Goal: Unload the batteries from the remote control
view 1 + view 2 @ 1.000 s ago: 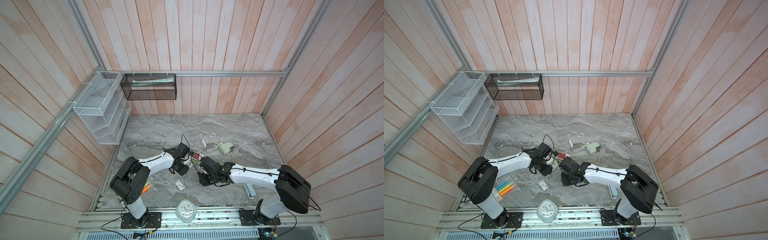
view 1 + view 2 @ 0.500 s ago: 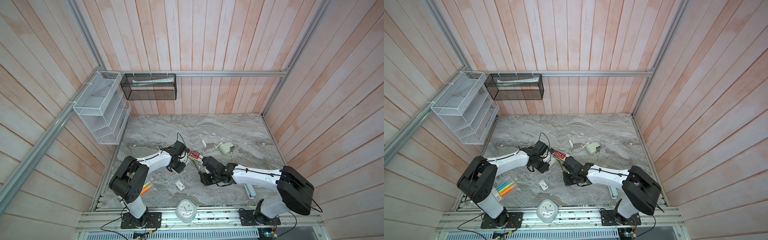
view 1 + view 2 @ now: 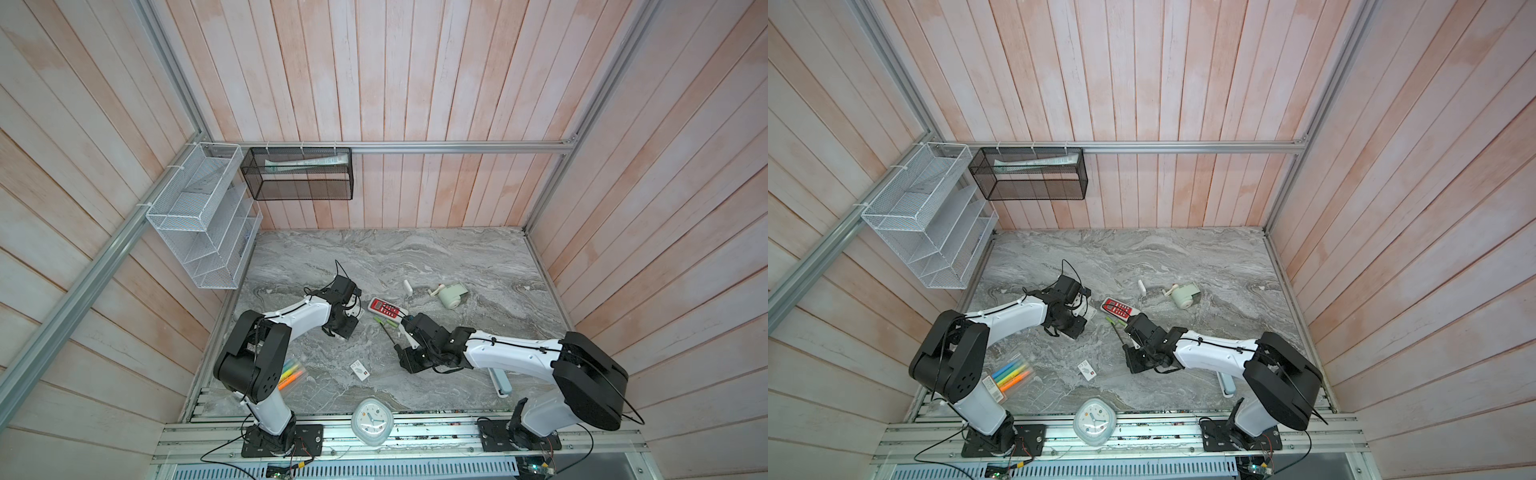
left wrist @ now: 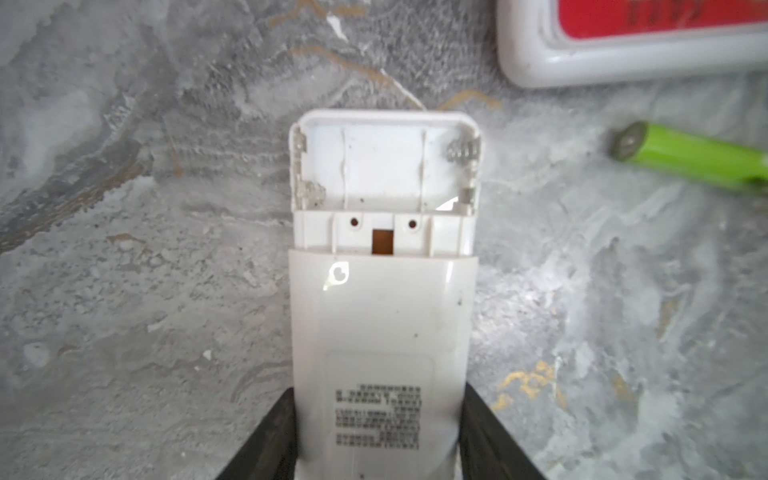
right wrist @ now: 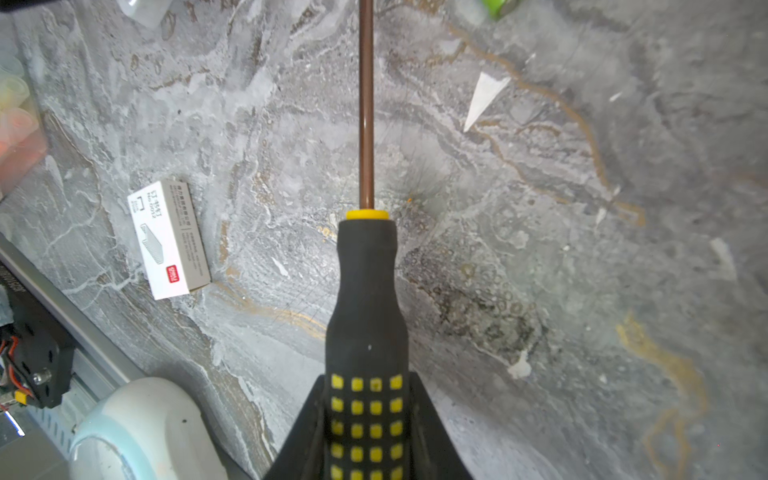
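In both top views the left claw [image 3: 355, 312] sits low over the grey worktop [image 3: 415, 257], clenched on the white remote control [image 3: 358, 308]; the right claw [image 3: 405, 338] faces it, grasping a screwdriver [image 3: 386, 332] whose thin shaft points into the gap between the two claws; two lime green batteries [image 3: 380, 320] lie loose on the worktop in that gap, close to the screwdriver's tip; a red-faced remote [image 3: 384, 306] lies just beyond them, and whether it touches them I cannot tell. In the left wrist view the claw's black fingers [image 4: 274, 436] rest against both long sides of the white remote control [image 4: 382, 324], which lies back up; its battery bay, at the end far from the claw, stands open and bare with the springs showing; one lime green battery [image 4: 690, 160] lies on the worktop ahead of the claw and off to one side, apart from the held remote; the red-faced remote [image 4: 623, 41] lies farther ahead on that same side. In the right wrist view the claw [image 5: 365, 382] grips the screwdriver [image 5: 365, 291] by its black handle with yellow squares; the brown shaft runs straight ahead out of frame; a small staple box [image 5: 168, 241] lies flat on the worktop off to one side of the handle; a pale clock [image 5: 145, 428] sits close beside the claw on that side.
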Robot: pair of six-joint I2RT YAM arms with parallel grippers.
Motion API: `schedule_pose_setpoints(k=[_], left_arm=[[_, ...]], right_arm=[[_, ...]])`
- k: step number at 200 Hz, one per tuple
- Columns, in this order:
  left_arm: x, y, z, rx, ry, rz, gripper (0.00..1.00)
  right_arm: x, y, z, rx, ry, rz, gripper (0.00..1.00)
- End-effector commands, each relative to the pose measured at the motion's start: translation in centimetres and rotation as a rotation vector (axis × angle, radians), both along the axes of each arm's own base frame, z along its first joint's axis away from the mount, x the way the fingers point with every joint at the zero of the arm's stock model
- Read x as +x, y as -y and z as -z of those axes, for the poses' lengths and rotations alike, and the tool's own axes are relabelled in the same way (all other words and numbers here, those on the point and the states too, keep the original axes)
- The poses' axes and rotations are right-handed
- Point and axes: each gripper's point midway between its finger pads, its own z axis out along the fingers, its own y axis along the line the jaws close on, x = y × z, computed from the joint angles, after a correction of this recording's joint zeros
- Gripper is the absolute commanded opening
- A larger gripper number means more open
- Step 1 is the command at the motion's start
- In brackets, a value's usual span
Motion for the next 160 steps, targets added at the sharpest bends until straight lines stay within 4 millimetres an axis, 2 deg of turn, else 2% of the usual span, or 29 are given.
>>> schedule_pose_setpoints(k=[1, 26, 34, 37, 41, 60, 104, 118, 126, 160], left_arm=[[-0.1, -4.5, 1.2, 0.169, -0.014, -0.108, 0.61], [0.2, -4.5, 0.9, 0.163, -0.001, -0.117, 0.62], [0.3, -4.5, 0.7, 0.159, 0.010, -0.123, 0.65], [0.3, -4.5, 0.7, 0.156, 0.010, -0.122, 0.75], [0.4, -4.5, 0.6, 0.153, 0.011, -0.123, 0.78], [0.6, -4.3, 0.3, 0.139, 0.025, -0.128, 0.80], [1.1, -3.7, -0.9, 0.093, 0.059, -0.125, 0.82], [1.5, -3.5, -1.8, 0.077, 0.085, -0.128, 0.92], [1.7, -3.2, -2.4, 0.063, 0.098, -0.125, 1.00], [3.2, -2.2, -5.6, -0.006, 0.190, -0.130, 1.00]], right_arm=[[0.3, -0.2, -0.7, 0.035, 0.029, -0.009, 0.00], [1.0, 0.1, -1.8, 0.045, 0.080, 0.012, 0.00], [1.3, 0.2, -2.3, 0.049, 0.101, 0.017, 0.00], [1.4, 0.2, -2.5, 0.051, 0.109, 0.019, 0.00], [1.5, 0.3, -2.7, 0.053, 0.117, 0.025, 0.00], [2.2, 1.1, -3.1, 0.047, 0.143, 0.056, 0.00], [4.8, 7.2, -1.9, -0.043, 0.170, 0.266, 0.00], [5.2, 8.9, -1.3, -0.073, 0.180, 0.311, 0.00], [5.3, 9.6, -1.0, -0.088, 0.180, 0.322, 0.00], [5.1, 11.4, 0.8, -0.136, 0.158, 0.353, 0.00]])
